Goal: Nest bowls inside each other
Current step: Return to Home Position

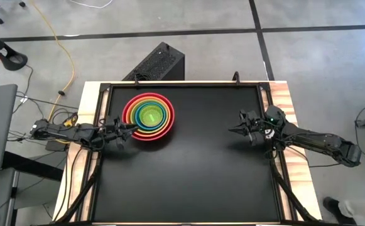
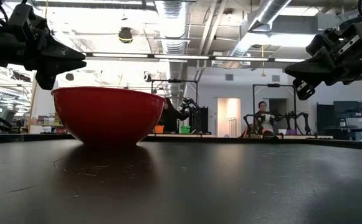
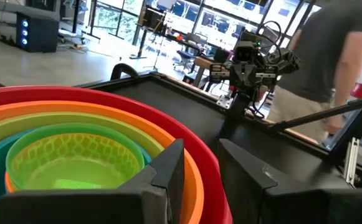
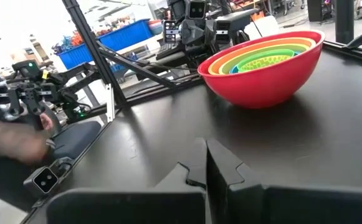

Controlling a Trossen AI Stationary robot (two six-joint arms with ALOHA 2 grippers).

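Observation:
The bowls (image 1: 148,117) stand nested in one stack on the left half of the black table: red (image 2: 106,115) outermost, then orange, yellow-green and teal rings, with a bright green bowl (image 3: 75,155) innermost. The red bowl rests on its base. My left gripper (image 1: 129,125) hovers level at the stack's left rim, open. One finger (image 3: 168,168) is over the inner rims and the other (image 3: 249,174) outside the red wall; in the low view it (image 2: 75,62) stands above the rim. My right gripper (image 1: 232,130) (image 4: 205,146) is shut, raised over the table's right side, far from the bowls (image 4: 265,68).
Bare black tabletop (image 1: 195,169) lies between the two arms and toward the near edge. Wooden side rails (image 1: 289,107) frame the table. A black box (image 1: 160,63) sits beyond the far edge. A person (image 3: 342,56) stands beyond the table's right side.

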